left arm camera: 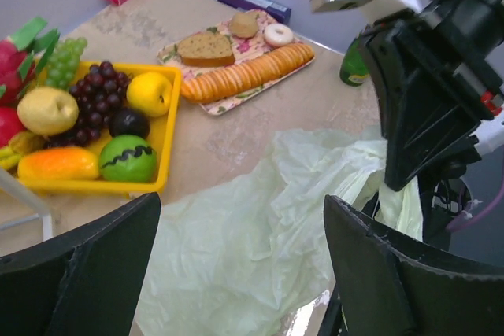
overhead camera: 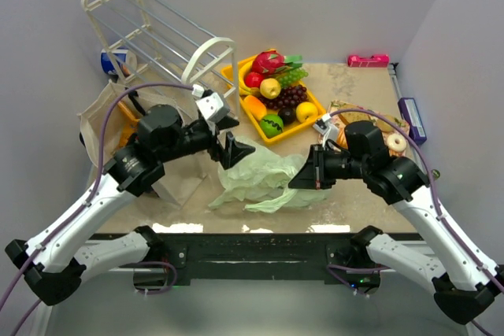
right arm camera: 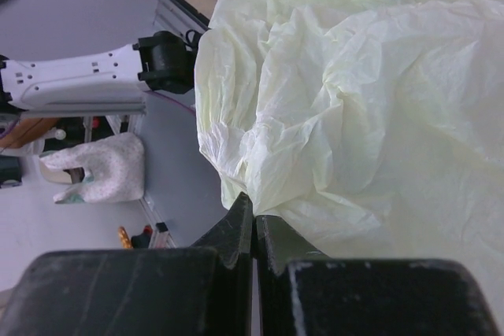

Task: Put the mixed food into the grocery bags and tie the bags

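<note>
Crumpled pale-green bag [overhead camera: 264, 177] on the bench [overhead camera: 358, 94] — left fingers [overhead camera: 234, 152] spread beside it, right fingers [overhead camera: 304, 175] apparently pinching its edge.

I see the table [overhead camera: 350, 88] holding a yellow tray [left arm camera: 87, 186] upper centre, a pale-green bag [overhead camera: 260, 171] mid-frame, a beige tote [overhead camera: 98, 116] left.

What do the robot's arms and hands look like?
The left arm and right arm have white shells and chunky black joints. A thin purple cable loops along each. The left hand and right hand are black, with two wedge-shaped fingers each.
</note>
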You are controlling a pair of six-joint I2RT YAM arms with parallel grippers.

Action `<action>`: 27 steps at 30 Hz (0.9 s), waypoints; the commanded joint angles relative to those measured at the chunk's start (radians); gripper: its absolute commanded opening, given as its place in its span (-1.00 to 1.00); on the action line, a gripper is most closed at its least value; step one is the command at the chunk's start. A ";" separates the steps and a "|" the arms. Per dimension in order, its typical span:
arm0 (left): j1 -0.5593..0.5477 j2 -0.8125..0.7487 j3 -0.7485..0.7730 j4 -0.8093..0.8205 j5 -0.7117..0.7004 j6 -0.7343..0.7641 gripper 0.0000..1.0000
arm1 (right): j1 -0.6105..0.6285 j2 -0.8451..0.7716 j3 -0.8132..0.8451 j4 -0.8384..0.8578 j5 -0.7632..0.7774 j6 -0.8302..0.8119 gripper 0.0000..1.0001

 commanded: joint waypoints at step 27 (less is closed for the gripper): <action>-0.076 -0.009 -0.348 0.264 0.127 -0.017 1.00 | -0.004 -0.034 -0.067 0.152 0.029 0.152 -1.00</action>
